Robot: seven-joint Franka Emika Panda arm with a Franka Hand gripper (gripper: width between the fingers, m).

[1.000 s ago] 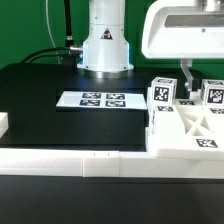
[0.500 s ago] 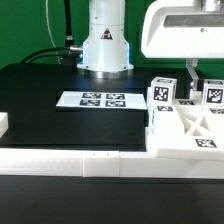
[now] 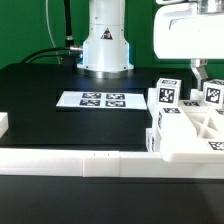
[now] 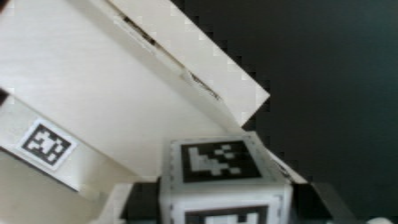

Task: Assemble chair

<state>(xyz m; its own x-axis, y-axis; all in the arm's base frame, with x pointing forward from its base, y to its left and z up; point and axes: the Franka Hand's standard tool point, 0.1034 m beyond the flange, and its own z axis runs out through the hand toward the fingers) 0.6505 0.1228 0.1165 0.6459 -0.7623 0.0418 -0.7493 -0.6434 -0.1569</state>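
Note:
The chair (image 3: 188, 132) is a white blocky body with an X-braced face and tagged square posts, at the exterior view's right against the front rail. My gripper (image 3: 197, 80) comes down from above among those posts. In the wrist view one tagged post (image 4: 221, 172) fills the gap of the gripper (image 4: 222, 205), with a dark finger (image 4: 320, 200) pressed on each side, so it is shut on that post. A slotted white panel (image 4: 134, 90) of the chair stretches away beyond the post. The fingertips are hidden behind the posts in the exterior view.
The marker board (image 3: 97, 100) lies flat on the black table in front of the robot's base (image 3: 105, 45). A long low white rail (image 3: 70, 165) runs along the front edge. A small white block (image 3: 3, 125) sits at the exterior view's far left.
The jaws have narrowed onto the post. The gripper has shifted toward the exterior view's right, and the chair body has moved a little with it.

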